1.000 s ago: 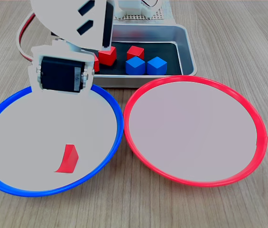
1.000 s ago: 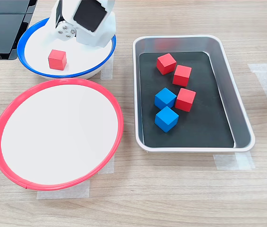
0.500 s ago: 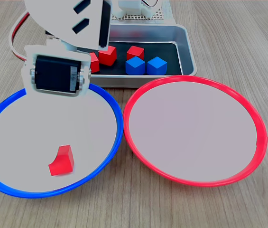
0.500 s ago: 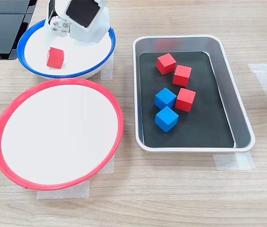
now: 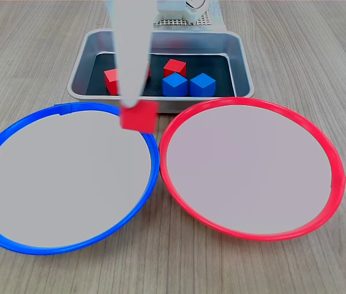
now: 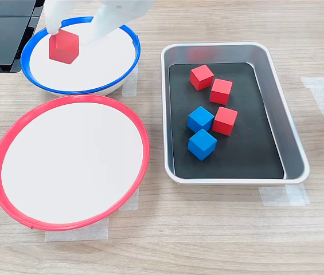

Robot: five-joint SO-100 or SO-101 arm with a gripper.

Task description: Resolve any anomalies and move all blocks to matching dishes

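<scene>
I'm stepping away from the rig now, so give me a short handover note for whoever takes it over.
Gripper: shut on a red block, lifted above the blue-rimmed dish.
Tray: three red blocks and two blue blocks.
Both dishes are empty; the red-rimmed dish has received nothing.
Done: no block sits in its matching dish.
Left: all six blocks.

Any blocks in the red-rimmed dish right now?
No, in the second exterior view the red-rimmed round dish shows only its bare pale inside, with no cube on it.
</scene>
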